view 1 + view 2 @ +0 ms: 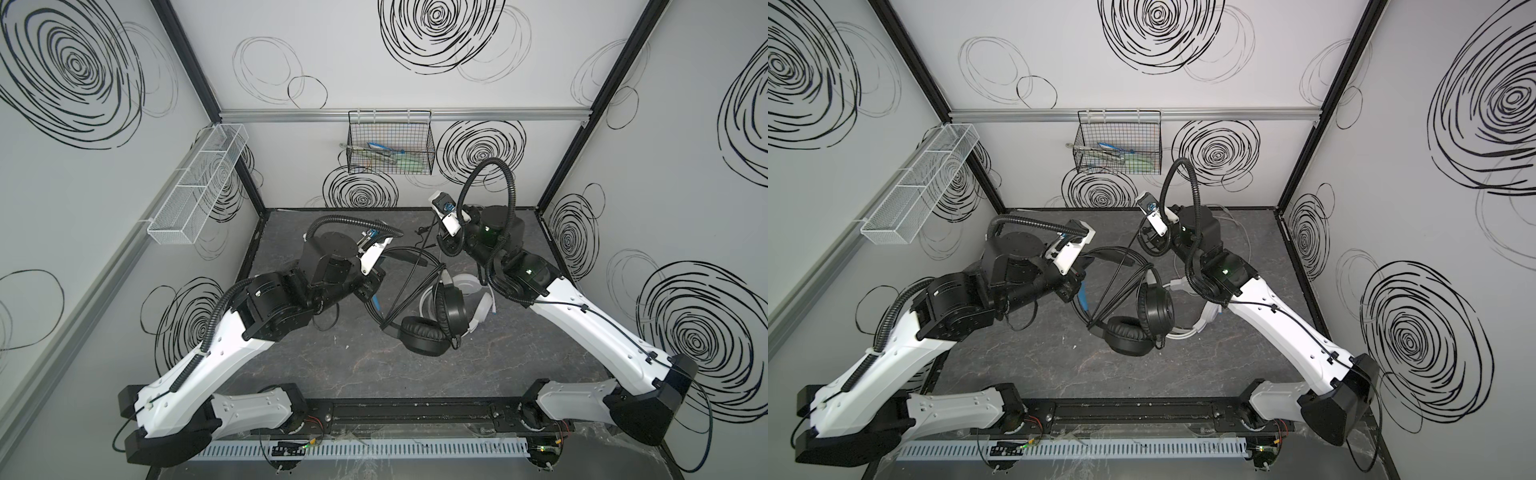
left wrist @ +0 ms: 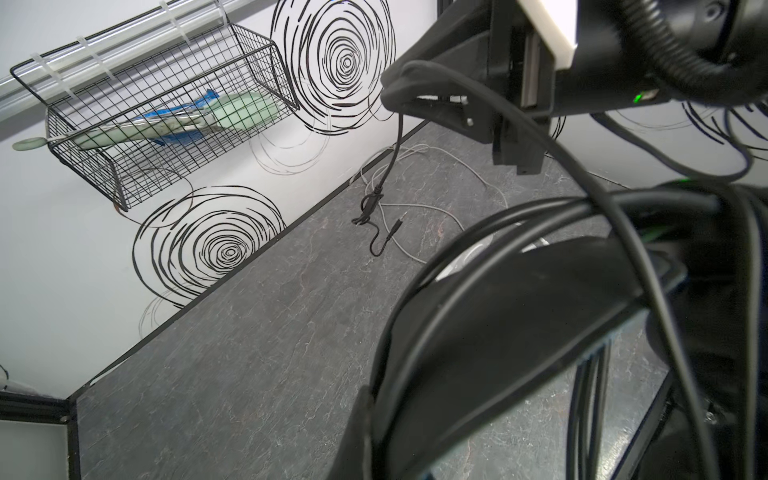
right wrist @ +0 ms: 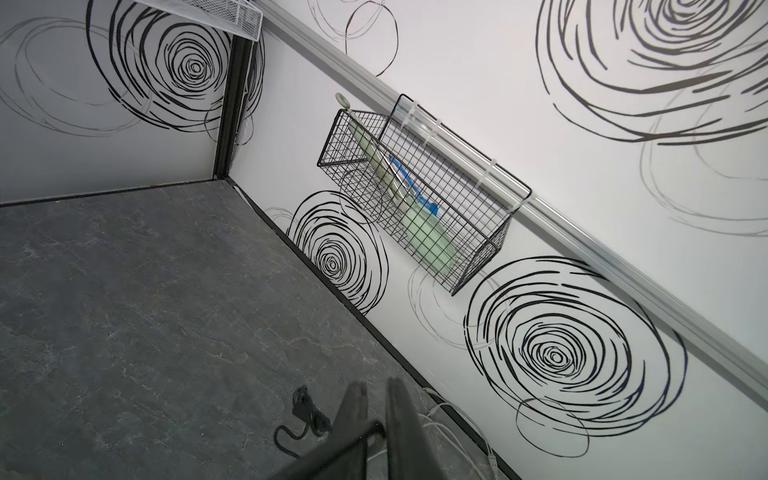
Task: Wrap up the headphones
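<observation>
Veining in pale lines runs over the matte dark-grey table (image 1: 332, 374), which is boxed in by smooth white walls (image 1: 332, 50) scribbled with black spirals and edged by black posts. An aluminium rail (image 1: 291, 115) on the back wall carries a black wire basket (image 1: 390, 145) holding pale green and blue items. A white mesh tray (image 1: 195, 183) hangs on the left wall. The black headset (image 1: 424, 334) is held above mid-table between the arms, with round, glossy cups and wrinkled padded cushions. The left gripper (image 1: 372, 291) is clamped on its headband, beside a blue accent. The thin black cable (image 2: 397, 137) crosses the band in several strands. It rises to the right gripper (image 3: 375, 384) and hangs from there, its plug end curled on the table. That gripper's fingers stand a slit apart with the cable at them; whether they pinch it cannot be told. The white headset (image 1: 482, 309) lies just right of the black one, partly behind its cup. Its pale cable (image 2: 415, 208) trails loosely along the back wall.
</observation>
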{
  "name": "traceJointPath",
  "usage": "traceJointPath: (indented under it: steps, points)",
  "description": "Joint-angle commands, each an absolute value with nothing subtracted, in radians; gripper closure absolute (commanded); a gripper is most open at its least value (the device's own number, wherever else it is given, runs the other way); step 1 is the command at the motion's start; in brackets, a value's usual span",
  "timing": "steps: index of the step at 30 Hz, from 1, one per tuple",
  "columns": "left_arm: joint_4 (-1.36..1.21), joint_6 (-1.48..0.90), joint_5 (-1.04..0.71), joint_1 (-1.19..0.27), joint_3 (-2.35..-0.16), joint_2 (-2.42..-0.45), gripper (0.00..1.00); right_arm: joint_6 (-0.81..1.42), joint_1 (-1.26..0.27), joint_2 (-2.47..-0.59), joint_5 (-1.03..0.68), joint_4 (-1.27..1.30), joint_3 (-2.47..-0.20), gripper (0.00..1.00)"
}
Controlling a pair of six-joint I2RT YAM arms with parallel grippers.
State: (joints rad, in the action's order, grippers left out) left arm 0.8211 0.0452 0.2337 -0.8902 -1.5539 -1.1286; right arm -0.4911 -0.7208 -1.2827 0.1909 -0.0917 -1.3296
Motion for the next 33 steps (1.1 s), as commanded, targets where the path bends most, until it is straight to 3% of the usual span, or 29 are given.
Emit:
traceJointPath:
  steps: [1, 22, 33]
  points:
    - [0.725, 0.025, 0.196, -0.892, -1.580, -1.095, 1.00, -0.469, -0.716, -1.250, 0.197, -0.057, -1.311, 0.85]
    - [0.677, -0.004, 0.230, -0.836, -1.512, -1.027, 1.00, -0.266, -0.584, -1.134, 0.173, 0.041, -1.215, 0.86]
    - [0.600, -0.064, 0.165, -0.826, -1.615, -1.031, 1.00, -0.111, -0.519, -1.155, 0.037, 0.075, -1.181, 0.82]
